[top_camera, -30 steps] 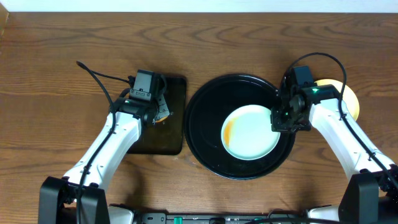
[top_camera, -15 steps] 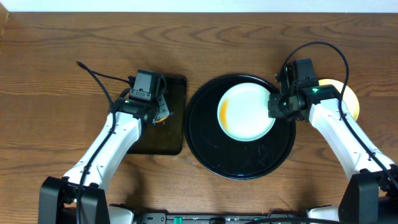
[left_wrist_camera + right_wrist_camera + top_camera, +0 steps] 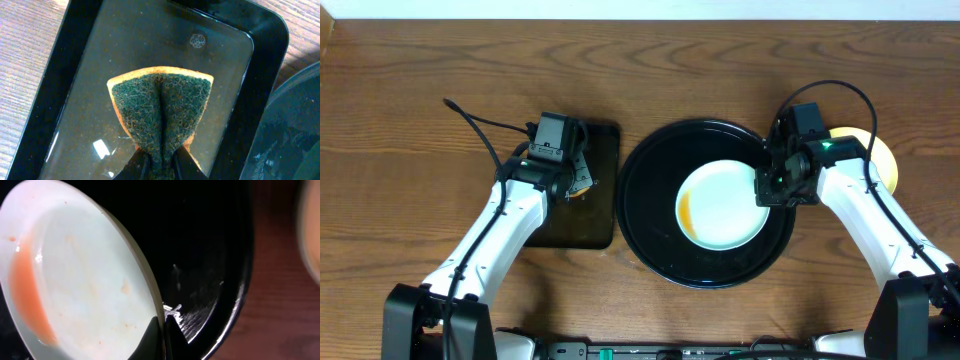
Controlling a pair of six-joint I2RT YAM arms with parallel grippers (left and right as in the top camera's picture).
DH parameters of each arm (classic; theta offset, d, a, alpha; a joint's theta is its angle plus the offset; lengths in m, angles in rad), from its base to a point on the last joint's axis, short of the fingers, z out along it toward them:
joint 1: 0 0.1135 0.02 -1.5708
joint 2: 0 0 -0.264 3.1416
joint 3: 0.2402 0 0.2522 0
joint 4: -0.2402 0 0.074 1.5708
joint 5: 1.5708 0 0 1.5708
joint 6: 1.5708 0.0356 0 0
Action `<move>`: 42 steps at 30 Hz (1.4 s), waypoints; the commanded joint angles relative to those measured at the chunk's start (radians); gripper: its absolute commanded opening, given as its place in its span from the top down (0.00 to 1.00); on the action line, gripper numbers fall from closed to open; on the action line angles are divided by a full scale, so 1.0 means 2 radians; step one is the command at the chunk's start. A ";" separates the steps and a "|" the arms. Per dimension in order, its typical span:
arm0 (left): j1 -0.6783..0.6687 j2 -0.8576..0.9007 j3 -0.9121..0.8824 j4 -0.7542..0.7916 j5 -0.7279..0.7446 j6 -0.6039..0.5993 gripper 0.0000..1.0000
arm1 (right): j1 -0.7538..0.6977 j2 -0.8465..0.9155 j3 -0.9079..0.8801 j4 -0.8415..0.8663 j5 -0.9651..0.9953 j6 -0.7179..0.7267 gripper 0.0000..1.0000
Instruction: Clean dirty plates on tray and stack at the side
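On your left, the left end effector (image 3: 161, 165) clamps a folded green sponge (image 3: 161, 107) above the rectangular tray (image 3: 47, 107). The sauce-smeared mint plate (image 3: 725, 205) is inside the round black tray (image 3: 650, 225), its right rim pinched by your right end effector (image 3: 162, 330). A yellow plate (image 3: 882, 160) lies on the surface beyond.

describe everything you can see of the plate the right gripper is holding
The plate is small, round, pale mint-blue, smooth like plastic, with a shallow raised rim. An orange sauce smear curves along its inner left edge, with faint specks across the middle. It is over the round black tray, toward its right side. The right gripper is shut on its right rim. Whether it lies flat or is tipped up I cannot tell.
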 commanded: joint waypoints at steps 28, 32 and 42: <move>0.001 0.003 -0.004 0.000 -0.008 0.003 0.86 | 0.203 -0.090 0.003 0.175 0.331 -0.179 0.99; 0.001 0.003 -0.004 0.000 -0.008 0.003 0.86 | 0.237 -0.090 0.003 0.190 0.399 -0.194 0.99; 0.001 0.003 -0.004 0.000 -0.008 0.003 0.86 | 0.261 -0.090 0.003 0.202 0.439 -0.206 0.99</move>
